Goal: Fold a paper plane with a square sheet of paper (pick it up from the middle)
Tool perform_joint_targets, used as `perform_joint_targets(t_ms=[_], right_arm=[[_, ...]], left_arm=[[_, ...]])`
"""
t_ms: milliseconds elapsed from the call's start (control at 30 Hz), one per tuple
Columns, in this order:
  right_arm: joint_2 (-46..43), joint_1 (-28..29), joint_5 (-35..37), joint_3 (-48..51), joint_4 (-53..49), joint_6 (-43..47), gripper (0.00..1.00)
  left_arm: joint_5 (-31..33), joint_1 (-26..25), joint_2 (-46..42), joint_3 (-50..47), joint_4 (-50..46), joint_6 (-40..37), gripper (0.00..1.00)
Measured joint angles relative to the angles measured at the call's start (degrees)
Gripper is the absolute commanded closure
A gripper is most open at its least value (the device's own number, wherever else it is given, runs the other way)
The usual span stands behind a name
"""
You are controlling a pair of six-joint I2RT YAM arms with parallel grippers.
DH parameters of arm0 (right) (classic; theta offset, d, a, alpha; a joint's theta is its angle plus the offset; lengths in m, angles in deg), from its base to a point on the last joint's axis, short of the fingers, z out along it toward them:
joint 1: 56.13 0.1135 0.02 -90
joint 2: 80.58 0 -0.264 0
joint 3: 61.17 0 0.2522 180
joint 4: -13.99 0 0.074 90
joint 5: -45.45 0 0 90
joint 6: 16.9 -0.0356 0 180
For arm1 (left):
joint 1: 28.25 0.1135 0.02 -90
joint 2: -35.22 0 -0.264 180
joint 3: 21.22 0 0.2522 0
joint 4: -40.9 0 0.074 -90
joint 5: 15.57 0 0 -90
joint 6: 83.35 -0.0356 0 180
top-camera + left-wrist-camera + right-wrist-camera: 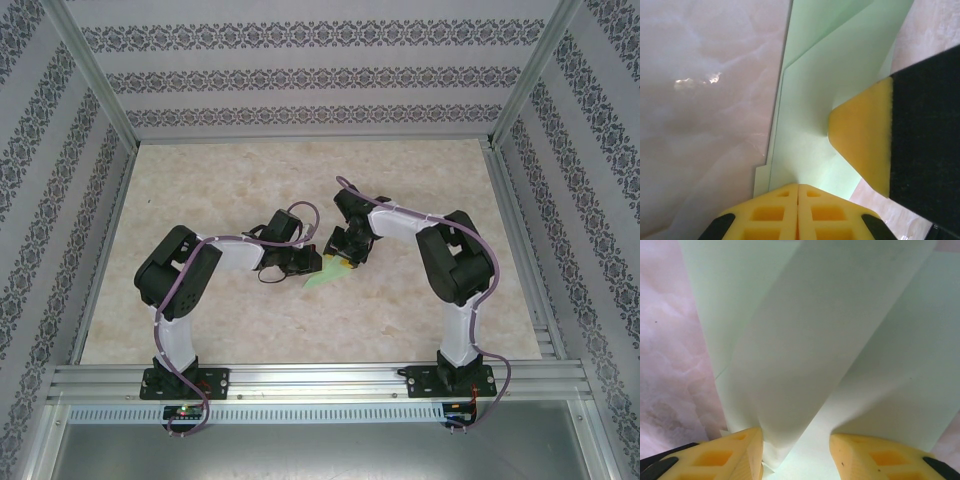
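Observation:
The pale green sheet of paper (326,277) lies folded into a narrow pointed paper plane shape at the table's middle, between both grippers. In the left wrist view my left gripper (798,186) is shut, its yellow jaws pressed together on the near edge of the folded paper (830,75). A yellow fingertip (860,142) of the right gripper presses down on the paper's right side. In the right wrist view my right gripper (796,446) is open over the paper (815,340). A raised flap stands between its jaws and leans against the left one.
The marble-patterned table (200,190) is bare around the paper. Patterned walls and metal posts (90,70) enclose it on three sides. An aluminium rail (320,378) carrying both arm bases runs along the near edge.

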State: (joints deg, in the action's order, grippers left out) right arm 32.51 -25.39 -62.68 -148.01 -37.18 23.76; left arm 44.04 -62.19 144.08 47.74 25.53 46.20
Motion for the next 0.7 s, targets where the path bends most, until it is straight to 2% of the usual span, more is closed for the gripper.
perform_joint_targets(t_ms=[200, 367, 500, 600, 700], right_arm=[[-4.57, -1.11, 0.28, 3.61, 3.80, 1.73, 0.50], [-13.86, -4.33, -0.20, 6.23, 7.21, 3.54, 0.52], [-18.38, -4.46, -1.97, 8.68, 12.55, 5.40, 0.67], [-17.84, -3.69, -3.28, 11.30, 15.98, 6.29, 0.84], [-15.39, -2.91, -4.50, 13.09, 18.23, 6.73, 0.93]], left_arm=[[1.38, -0.37, 0.00, 1.05, -2.32, -0.02, 0.95], [1.57, -0.37, 0.00, 1.11, -2.60, -0.02, 0.96], [2.05, -0.61, 0.00, 1.40, -3.17, 0.00, 0.97], [2.45, -0.66, 0.00, 1.73, -3.85, 0.02, 0.99], [2.69, -0.72, 0.00, 1.84, -4.09, 0.20, 1.00]])
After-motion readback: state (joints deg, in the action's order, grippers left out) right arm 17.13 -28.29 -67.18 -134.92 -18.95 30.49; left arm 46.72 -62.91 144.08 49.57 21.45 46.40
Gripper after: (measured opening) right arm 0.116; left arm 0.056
